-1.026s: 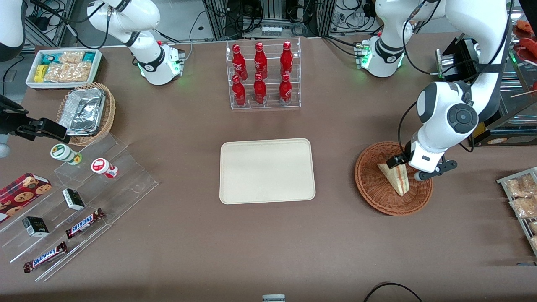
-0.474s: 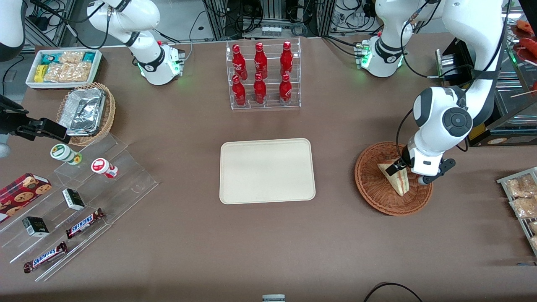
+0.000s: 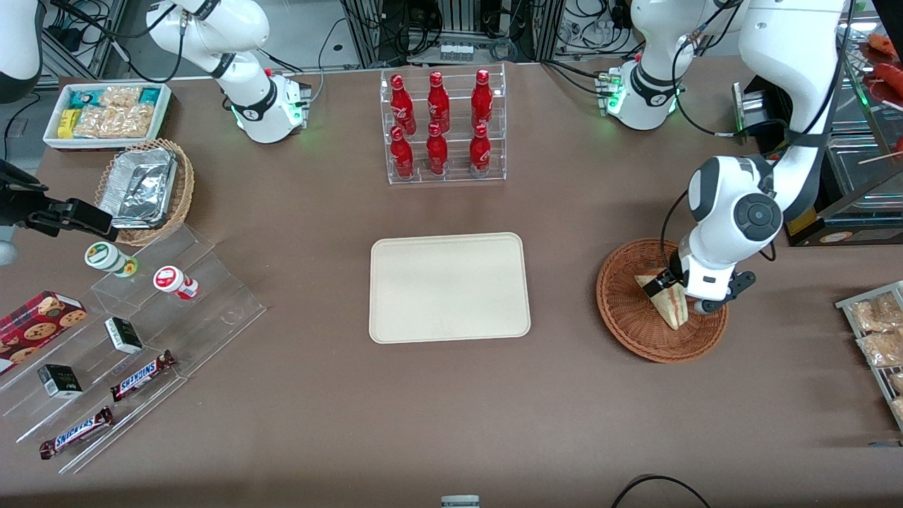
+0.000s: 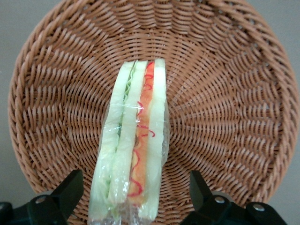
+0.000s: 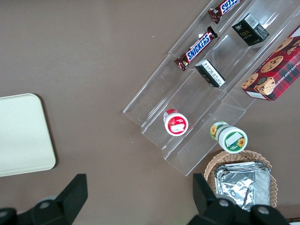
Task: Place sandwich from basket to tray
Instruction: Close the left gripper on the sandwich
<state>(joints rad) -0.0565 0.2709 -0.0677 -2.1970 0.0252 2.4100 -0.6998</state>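
Front view, end effector [image 3: 675,293] spread wide astride sandwich [image 3: 667,305] in basket [image 3: 624,310], Snickers bars [image 3: 140,374] shelved

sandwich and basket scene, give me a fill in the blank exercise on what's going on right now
1. The wrapped sandwich lies in the round woven ____.
2. The end effector hangs over the basket with its fingers open, one on each side of the ____.
3. The cream tray has ____ items on it.
4. The clear rack farther from the front camera than the tray holds six red ____.

Missing words: basket; sandwich; no; bottles
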